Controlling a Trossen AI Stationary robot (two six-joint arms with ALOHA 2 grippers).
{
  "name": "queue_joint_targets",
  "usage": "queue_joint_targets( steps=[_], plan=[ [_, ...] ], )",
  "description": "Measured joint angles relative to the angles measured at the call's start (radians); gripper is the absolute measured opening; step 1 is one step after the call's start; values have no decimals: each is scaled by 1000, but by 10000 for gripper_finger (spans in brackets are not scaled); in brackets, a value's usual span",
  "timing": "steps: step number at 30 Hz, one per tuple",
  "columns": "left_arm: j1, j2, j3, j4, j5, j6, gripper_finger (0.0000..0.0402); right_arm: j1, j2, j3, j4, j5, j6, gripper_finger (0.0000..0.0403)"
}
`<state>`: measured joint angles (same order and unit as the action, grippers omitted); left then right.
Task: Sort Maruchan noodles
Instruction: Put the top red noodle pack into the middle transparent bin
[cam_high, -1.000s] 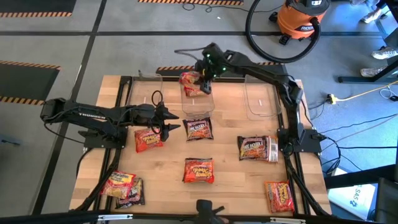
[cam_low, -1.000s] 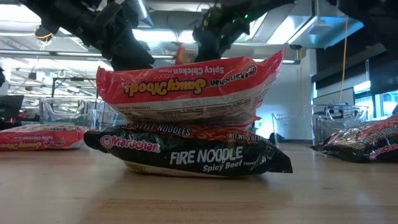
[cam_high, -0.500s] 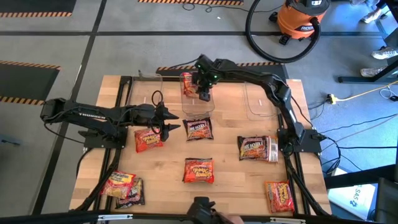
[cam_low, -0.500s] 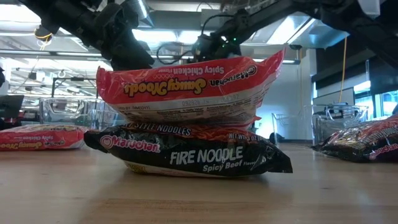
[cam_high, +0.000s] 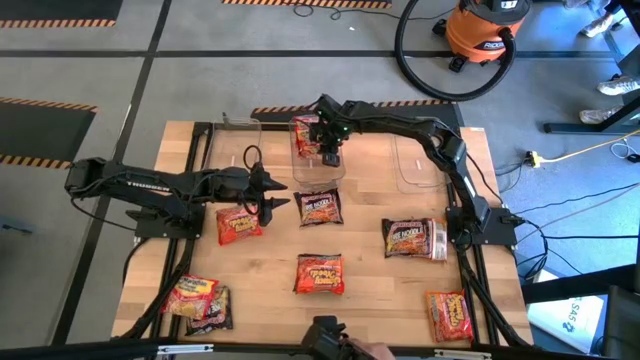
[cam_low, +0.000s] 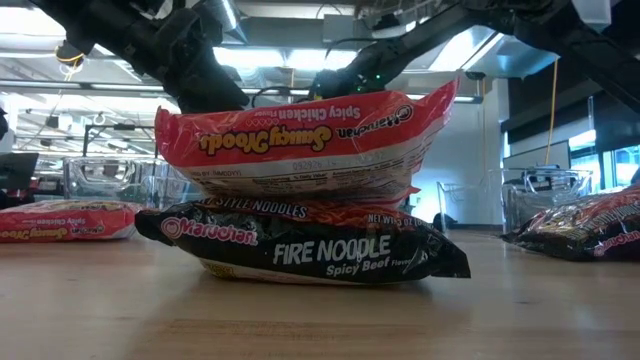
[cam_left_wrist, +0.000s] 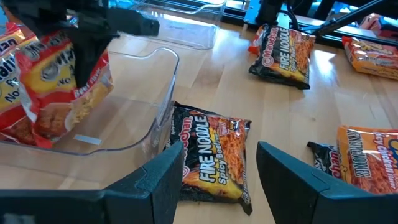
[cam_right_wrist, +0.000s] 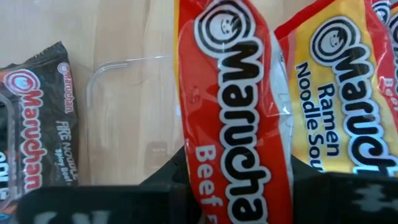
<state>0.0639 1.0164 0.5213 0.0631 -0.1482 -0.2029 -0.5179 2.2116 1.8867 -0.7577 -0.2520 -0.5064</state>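
Note:
My right gripper (cam_high: 330, 150) reaches down into the middle clear tub (cam_high: 318, 172) at the table's far side, shut on a red Maruchan beef packet (cam_right_wrist: 239, 93). An orange-yellow packet (cam_right_wrist: 336, 81) stands beside it in the same tub. My left gripper (cam_high: 279, 197) hovers open over the table's left middle, above a dark Fire Noodle packet (cam_left_wrist: 211, 158) that lies flat. Other noodle packets lie flat on the table: a red one (cam_high: 240, 225), an orange-red one (cam_high: 320, 274), a dark one (cam_high: 412, 238). My right gripper pinches the red packet between its two fingers at one end (cam_right_wrist: 239, 186), the rest of the packet reaching away from the fingers. The fingers (cam_left_wrist: 87, 59) come slanting down from above. The packet stands tilted inside the tub, its lower end (cam_left_wrist: 40, 127) near the tub's floor.
Clear tubs stand at the far left (cam_high: 236, 135) and far right (cam_high: 420, 160). A red packet lies on a dark one (cam_high: 200, 302) at the near left, close before the low camera (cam_low: 300, 140). Another red packet (cam_high: 450, 315) lies near right.
My right gripper has gone down into the middle tub with the red packet and has rolled a little. The packet now stands more on edge inside the tub.

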Motion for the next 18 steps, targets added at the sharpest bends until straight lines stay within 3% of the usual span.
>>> queue_joint_targets(
  steps=[18],
  plan=[
    [0, 0, 0, 1, 0, 1, 195, 1, 0, -64, 87, 27, 5, 105]
  ],
)
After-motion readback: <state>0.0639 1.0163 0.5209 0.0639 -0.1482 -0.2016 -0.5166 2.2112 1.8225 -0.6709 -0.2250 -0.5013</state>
